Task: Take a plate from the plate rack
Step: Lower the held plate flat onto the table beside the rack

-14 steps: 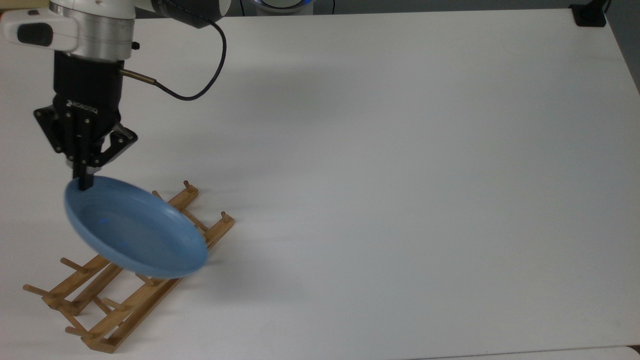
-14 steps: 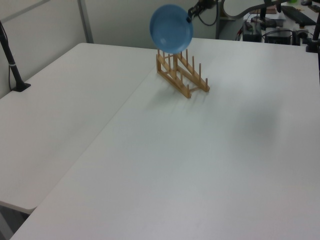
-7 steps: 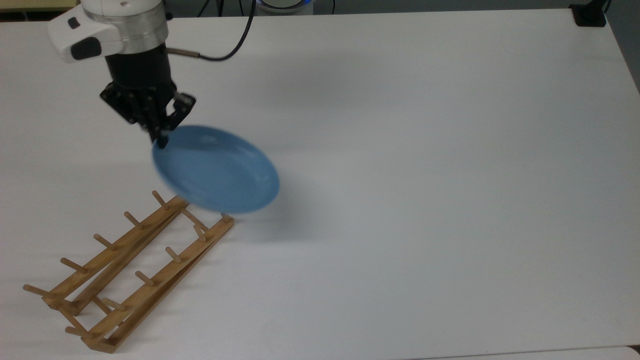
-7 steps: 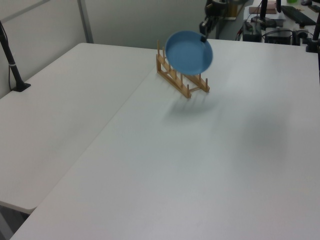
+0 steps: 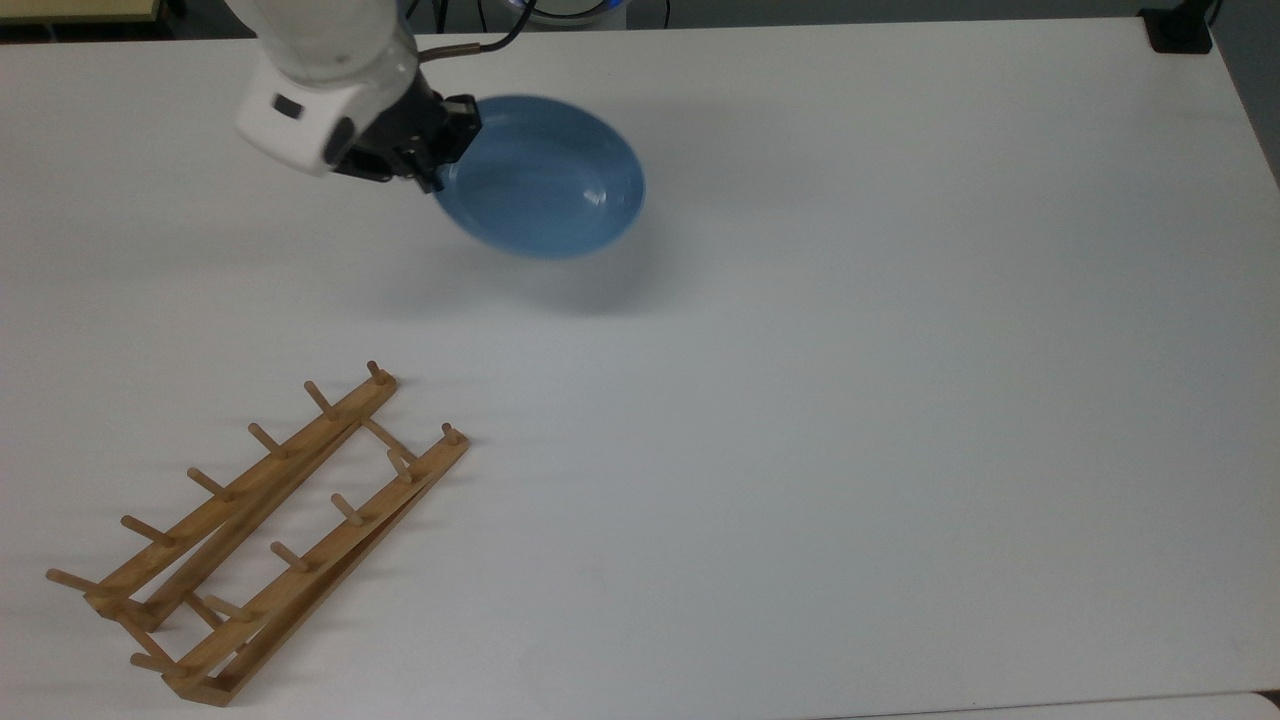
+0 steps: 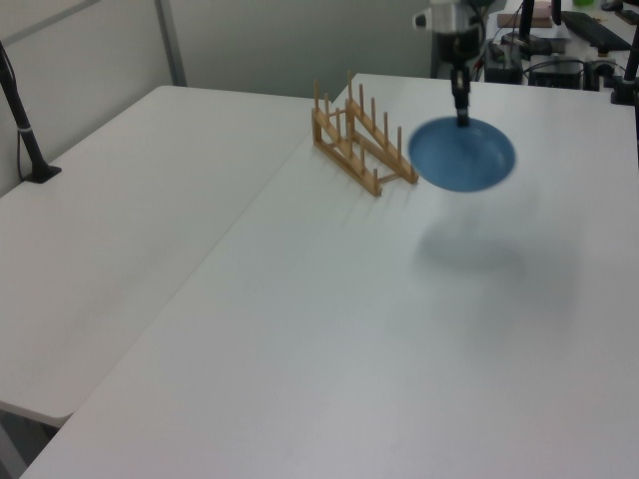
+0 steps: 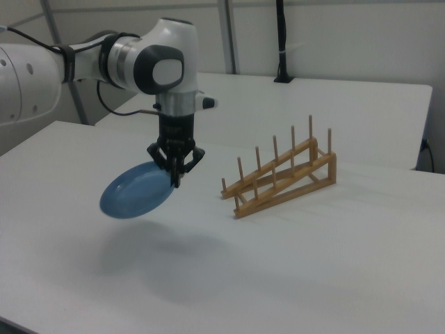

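In the top view, the gripper point(image 5: 437, 178) is clamped on the rim of the light-blue plate point(image 5: 545, 180), at the plate's edge toward the top view's left; the plate hangs in the air over the white table point(image 5: 850, 400), its hollow side facing up, with a soft shadow on the table just below it. The wooden plate rack point(image 5: 262, 533) stands well apart from the plate, toward the top view's lower left, its pegs bare and its two rails running diagonally. A black cable point(image 5: 470, 42) leaves the wrist toward the top edge. In the left view, the gripper point(image 6: 462, 118) points straight down and pinches the far edge of the plate point(image 6: 461, 156), which floats tilted above the table point(image 6: 300, 329), to the left view's right of the plate rack point(image 6: 361, 148) and clear of it; the plate's shadow lies on the table nearer the camera. In the right view, the gripper point(image 7: 174, 179) comes down from the white arm point(image 7: 104, 59) and its fingers are closed on the plate point(image 7: 135, 196) at the edge nearest the rack, the plate tilting gently downward toward the right view's left. The plate rack point(image 7: 281, 179) sits on the table point(image 7: 313, 278) toward the right view's right, not touching the plate, its pegs upright.
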You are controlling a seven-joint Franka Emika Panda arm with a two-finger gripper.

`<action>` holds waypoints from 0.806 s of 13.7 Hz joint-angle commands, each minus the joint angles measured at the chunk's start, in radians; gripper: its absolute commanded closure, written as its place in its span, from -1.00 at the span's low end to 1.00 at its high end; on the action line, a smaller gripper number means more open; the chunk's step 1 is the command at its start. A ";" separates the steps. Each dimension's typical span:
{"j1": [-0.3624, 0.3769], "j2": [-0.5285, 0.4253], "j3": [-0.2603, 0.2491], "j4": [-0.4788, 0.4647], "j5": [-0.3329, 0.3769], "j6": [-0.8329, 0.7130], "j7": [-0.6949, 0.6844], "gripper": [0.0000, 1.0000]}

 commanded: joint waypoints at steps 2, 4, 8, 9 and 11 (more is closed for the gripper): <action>0.029 0.022 -0.014 -0.089 -0.002 -0.038 -0.287 1.00; 0.029 0.067 -0.014 -0.089 -0.014 -0.030 -0.376 1.00; 0.028 0.116 -0.014 -0.097 -0.017 -0.026 -0.501 1.00; 0.028 0.124 -0.014 -0.097 -0.017 -0.018 -0.528 1.00; 0.029 0.148 -0.014 -0.109 -0.019 0.023 -0.567 0.95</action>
